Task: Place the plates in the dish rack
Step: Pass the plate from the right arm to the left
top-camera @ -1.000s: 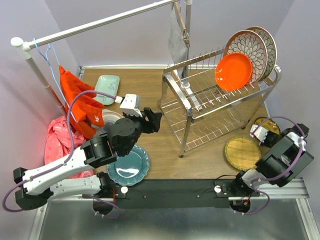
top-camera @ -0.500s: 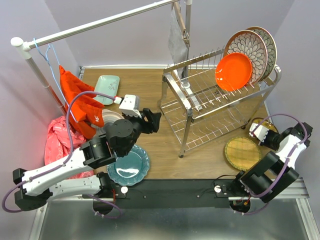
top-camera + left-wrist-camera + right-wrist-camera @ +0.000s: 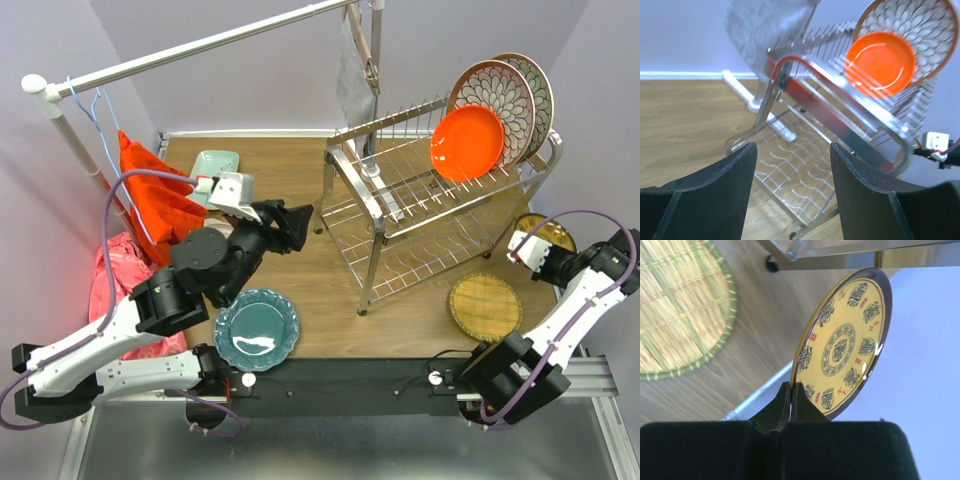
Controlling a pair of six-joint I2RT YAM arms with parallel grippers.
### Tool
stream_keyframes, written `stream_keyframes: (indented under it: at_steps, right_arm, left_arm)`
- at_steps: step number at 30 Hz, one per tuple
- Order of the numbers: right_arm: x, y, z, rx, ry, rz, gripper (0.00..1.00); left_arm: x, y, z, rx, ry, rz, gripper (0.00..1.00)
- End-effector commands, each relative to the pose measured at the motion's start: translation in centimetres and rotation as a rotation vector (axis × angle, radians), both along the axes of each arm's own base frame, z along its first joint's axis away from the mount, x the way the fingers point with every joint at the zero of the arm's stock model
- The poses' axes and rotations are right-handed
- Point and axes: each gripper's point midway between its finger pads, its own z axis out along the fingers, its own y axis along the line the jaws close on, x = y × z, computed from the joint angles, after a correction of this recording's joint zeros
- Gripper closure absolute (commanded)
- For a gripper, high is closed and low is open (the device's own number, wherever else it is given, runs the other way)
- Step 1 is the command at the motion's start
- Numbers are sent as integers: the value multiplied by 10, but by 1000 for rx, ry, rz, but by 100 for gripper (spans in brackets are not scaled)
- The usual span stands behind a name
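Observation:
The dish rack [image 3: 385, 130] stands at the back right, and in its top tier an orange plate [image 3: 467, 142] leans on two floral plates [image 3: 497, 88]. My right gripper [image 3: 543, 250] is shut on the rim of a dark-yellow patterned plate [image 3: 845, 340], held on edge off the table beside the rack's right leg. A yellow woven plate [image 3: 485, 306] lies flat near it. A teal scalloped plate [image 3: 257, 329] lies at the front left. My left gripper [image 3: 300, 222] hangs open and empty left of the rack [image 3: 840, 115], facing it.
A white clothes rail [image 3: 200, 45] crosses the back, with a grey cloth [image 3: 355, 70] hanging over the rack's left end. An orange cloth [image 3: 160, 205], a pink bag [image 3: 105, 275] and a pale green dish [image 3: 215, 165] crowd the left side.
My left gripper has risen, uncovering the teal plate. My right arm has stretched out to the right, carrying the dark-yellow plate slightly farther back.

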Motion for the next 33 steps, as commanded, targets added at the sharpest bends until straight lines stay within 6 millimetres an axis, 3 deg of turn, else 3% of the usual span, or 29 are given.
stream_keyframes:
  at_steps: [1, 10, 20, 25, 26, 27, 33]
  right_arm:
    - [-7, 14, 32, -17, -38, 24, 99]
    - [-16, 16, 98, -82, -122, -72, 99]
    - [-26, 22, 173, -167, -224, -142, 99]
    - [-24, 28, 227, -211, -342, -151, 99]
    - [-24, 28, 234, -213, -356, -155, 99]
    - [-24, 29, 239, -207, -368, -164, 99]
    - [-25, 39, 277, -232, -459, -152, 99]
  left_arm:
    - [-6, 1, 40, -30, -71, -48, 31]
    - [-14, -11, 91, -49, -164, -131, 31]
    - [-16, -27, 132, -119, -230, -181, 31]
    - [-6, -49, 152, -150, -211, -200, 30]
    - [-9, -48, 167, -179, -225, -216, 30]
    - [-4, -58, 165, -171, -217, -226, 30]
    - [7, -76, 205, -297, -242, -318, 30]
